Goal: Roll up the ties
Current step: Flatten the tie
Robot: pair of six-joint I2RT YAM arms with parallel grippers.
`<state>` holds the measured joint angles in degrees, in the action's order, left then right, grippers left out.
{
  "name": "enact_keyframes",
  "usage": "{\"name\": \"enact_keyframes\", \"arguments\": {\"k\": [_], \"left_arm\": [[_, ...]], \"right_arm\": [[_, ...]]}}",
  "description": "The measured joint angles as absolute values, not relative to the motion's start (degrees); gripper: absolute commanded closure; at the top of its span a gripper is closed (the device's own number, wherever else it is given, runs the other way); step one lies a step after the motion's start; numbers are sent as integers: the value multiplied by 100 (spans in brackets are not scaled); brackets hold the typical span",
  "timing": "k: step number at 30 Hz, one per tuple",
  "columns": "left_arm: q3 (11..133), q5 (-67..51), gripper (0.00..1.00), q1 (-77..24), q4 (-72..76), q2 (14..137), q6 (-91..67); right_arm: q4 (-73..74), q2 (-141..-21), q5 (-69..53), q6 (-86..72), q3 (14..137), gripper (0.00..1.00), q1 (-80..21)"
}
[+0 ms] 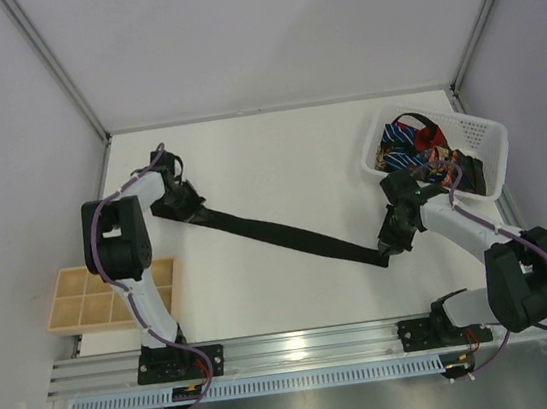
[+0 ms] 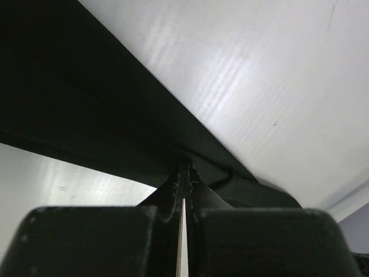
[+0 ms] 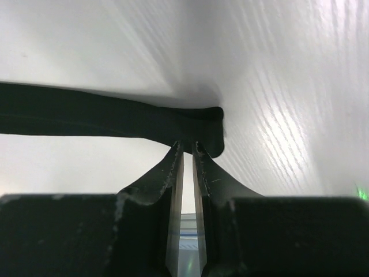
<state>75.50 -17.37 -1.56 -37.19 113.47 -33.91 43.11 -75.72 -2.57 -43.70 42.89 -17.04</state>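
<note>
A plain black tie lies stretched across the white table from upper left to lower right. My left gripper is shut on its wide end; the left wrist view shows the fingers pinched on the black fabric. My right gripper is shut on the narrow end; the right wrist view shows the fingertips clamped on the tie's folded tip. Other ties, blue-white striped, red and brown patterned, lie heaped in the white basket.
A tan wooden compartment tray sits at the left table edge beside the left arm. The white basket stands at the back right, close behind the right arm. Grey walls enclose the table on three sides.
</note>
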Motion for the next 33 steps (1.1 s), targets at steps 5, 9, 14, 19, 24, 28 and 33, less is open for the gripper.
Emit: {"name": "enact_keyframes", "arguments": {"k": [5,9,14,19,24,28,33], "left_arm": [[7585,-1667,96,134,-3791,11347,-3297],[7585,-1669,83,167,-3787,11345,-3262],[7577,-1643,71,163,-3791,11229,-3142],[7376,-1693,73,117,-3809,10700,-3048],[7218,-2034,80,-475,-3623,9979,-3015],[7118,-2556,84,-1417,-3183,9786,-3227],[7159,-3083,84,-2451,-2777,10079,-3562]], "right_arm": [[4209,-7830,-327,-4316,4567,83,-1859],[4136,-8086,-357,-4278,4713,83,-2029],[3854,-8466,-287,-4163,4692,85,-2008],[3660,-8718,-346,-4056,4659,86,-1931],[3627,-8604,-336,-3979,4641,84,-1931],[3745,-8265,-261,-3920,4663,84,-1914],[3793,-7918,-263,-3898,4650,84,-1796]]}}
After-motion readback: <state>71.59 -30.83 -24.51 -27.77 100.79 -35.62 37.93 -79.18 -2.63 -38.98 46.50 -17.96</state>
